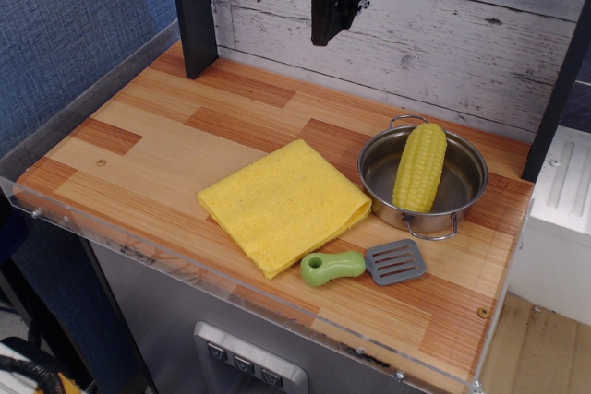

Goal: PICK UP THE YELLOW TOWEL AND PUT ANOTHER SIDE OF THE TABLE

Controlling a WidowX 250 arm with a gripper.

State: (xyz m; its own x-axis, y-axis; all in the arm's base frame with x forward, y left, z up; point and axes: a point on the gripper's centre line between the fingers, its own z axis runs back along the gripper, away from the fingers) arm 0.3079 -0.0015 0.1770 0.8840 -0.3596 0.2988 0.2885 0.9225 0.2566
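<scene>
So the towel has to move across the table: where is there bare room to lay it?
The table's left and back-left planks, between the black post and the yellow towel, are bare. The right side is crowded: steel pot holding corn, with the spatula in front.

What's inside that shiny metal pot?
A yellow corn cob lies inside the steel pot, one end leaning on the far rim. The pot floor directly beneath the cob is covered; nothing else shows inside.
</scene>
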